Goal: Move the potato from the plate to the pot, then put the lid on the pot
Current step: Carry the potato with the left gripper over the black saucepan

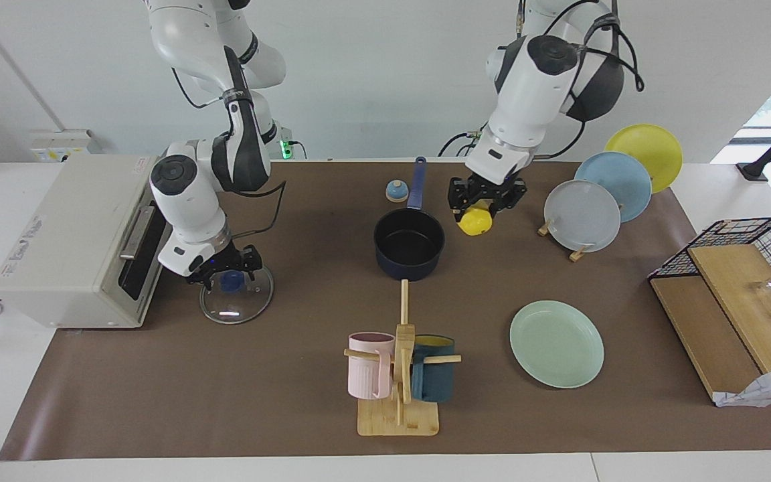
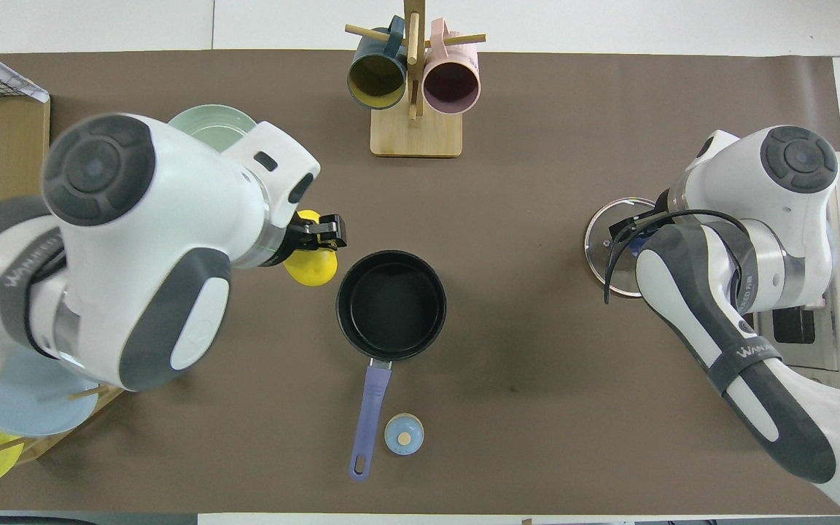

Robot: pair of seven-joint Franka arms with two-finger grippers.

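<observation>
The toaster oven [image 1: 71, 241] is sitting at the right arm's end of the table, its door facing the lid [image 1: 236, 292], which is lying flat on the mat just in front of it. The crate [image 1: 737, 301] is standing at the left arm's end. The rack [image 1: 603, 194] of upright plates is standing toward the edge nearest the robots, just beside the left arm. The mug stand [image 1: 399, 375] is standing at the middle of the edge farthest from the robots. The plate [image 1: 557, 343] is lying bare beside the stand, toward the left arm's end. The pot [image 1: 409, 244] is sitting open mid-table, its handle pointing at the robots, a small dome [image 1: 396, 191] lying beside that handle. The left gripper [image 1: 486, 201] is gripping the potato [image 1: 476, 221] in the air, just beside the pot's rim. The right gripper [image 1: 225, 266] is hanging low over the lid's knob; I cannot tell how its fingers are standing.
</observation>
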